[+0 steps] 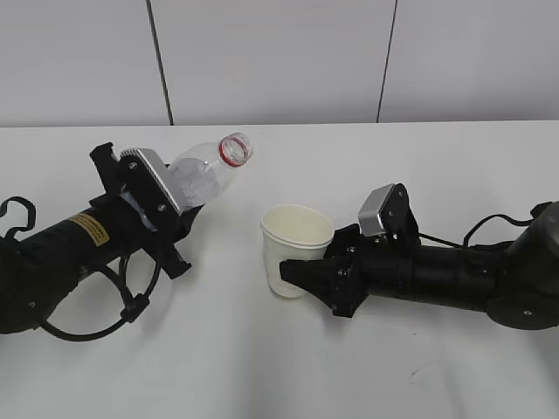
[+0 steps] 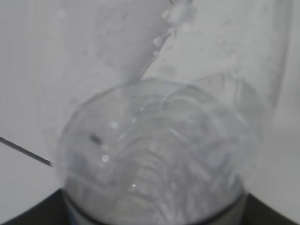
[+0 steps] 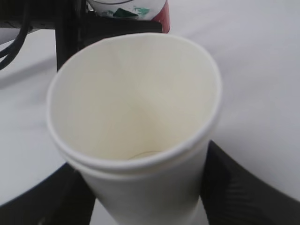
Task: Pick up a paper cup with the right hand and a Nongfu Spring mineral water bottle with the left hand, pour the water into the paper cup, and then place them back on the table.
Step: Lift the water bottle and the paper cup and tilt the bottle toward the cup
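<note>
My left gripper [image 1: 170,205], black with a yellow sticker, is shut on the clear bottle [image 1: 207,177]. The bottle is uncapped and tilted, its red neck ring [image 1: 235,148] pointing up and right toward the cup. In the left wrist view the bottle [image 2: 154,154] fills the frame, with water inside it. My right gripper [image 1: 306,275] is shut on the cream paper cup [image 1: 293,249], which stands upright right of the bottle's mouth. In the right wrist view the cup [image 3: 136,122] sits between my black fingers [image 3: 234,183]; its inside looks dry. The bottle's red neck ring shows behind it.
The white table [image 1: 262,367] spreads all round both arms. A small dark scuff [image 1: 417,373] lies at the front right. Black cables loop beside the left arm [image 1: 105,319] and behind the right arm [image 1: 489,227]. A white panelled wall stands behind.
</note>
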Available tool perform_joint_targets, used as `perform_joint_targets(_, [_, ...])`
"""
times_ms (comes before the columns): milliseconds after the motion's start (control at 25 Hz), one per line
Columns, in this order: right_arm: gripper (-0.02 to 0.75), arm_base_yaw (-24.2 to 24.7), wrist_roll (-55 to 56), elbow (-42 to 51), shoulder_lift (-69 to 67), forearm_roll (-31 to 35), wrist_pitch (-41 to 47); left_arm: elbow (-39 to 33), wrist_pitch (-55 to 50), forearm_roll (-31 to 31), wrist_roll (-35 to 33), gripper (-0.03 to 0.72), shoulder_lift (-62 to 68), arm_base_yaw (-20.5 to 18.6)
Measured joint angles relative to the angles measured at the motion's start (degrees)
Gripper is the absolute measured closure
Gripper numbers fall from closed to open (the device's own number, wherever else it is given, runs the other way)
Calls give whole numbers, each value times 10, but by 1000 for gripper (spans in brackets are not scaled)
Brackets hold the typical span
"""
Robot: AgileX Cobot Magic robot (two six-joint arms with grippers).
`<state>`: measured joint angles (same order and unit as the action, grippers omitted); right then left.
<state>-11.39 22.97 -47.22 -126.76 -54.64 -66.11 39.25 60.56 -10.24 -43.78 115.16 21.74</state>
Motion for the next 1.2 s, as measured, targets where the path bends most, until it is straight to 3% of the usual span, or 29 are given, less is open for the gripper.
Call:
perform_joint_targets(640, [276, 0, 40, 0, 24, -49, 0, 0, 0, 53, -149, 338, -17, 8])
perform_joint_targets(1200, [276, 0, 54, -11, 41, -86, 22, 0, 17, 71, -223, 341, -17, 8])
